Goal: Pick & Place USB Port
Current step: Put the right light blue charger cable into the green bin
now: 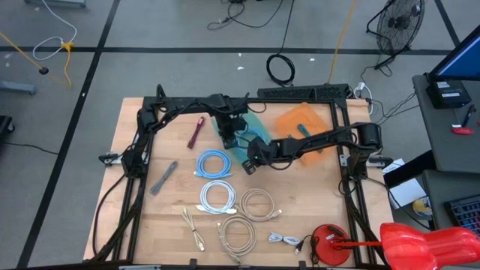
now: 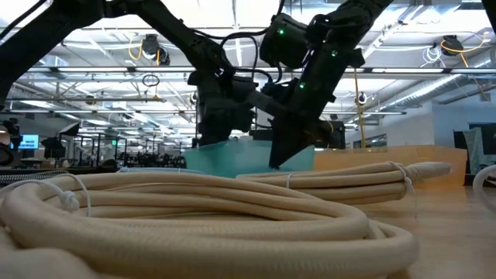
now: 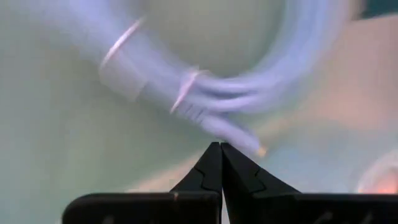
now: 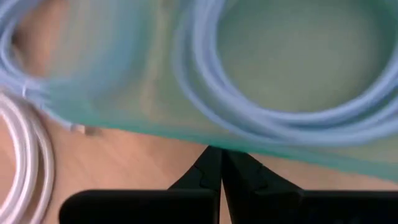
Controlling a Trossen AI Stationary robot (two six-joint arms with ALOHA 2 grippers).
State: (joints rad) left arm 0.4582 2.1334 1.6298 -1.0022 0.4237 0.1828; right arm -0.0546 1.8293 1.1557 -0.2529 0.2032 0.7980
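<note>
Blue coiled cable (image 3: 249, 93): inside translucent teal tray (image 1: 244, 139), upper centre of high view.
Left pincer (image 3: 221, 149): fingers pressed together, empty, poised over the cable in the tray.
Right pincer (image 4: 221, 152): fingers together, empty, at the tray's lower edge above wooden table (image 1: 300, 202).
Other cables: white coils (image 1: 217, 196) and beige coils (image 1: 257, 202), lower centre.

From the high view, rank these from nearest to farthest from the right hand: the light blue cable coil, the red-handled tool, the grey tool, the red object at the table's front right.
1. Light blue cable coil, just left of the right hand.
2. Red-handled tool, farther left and toward the back.
3. Grey tool, at the far left.
4. Red object, at the front right.
</note>
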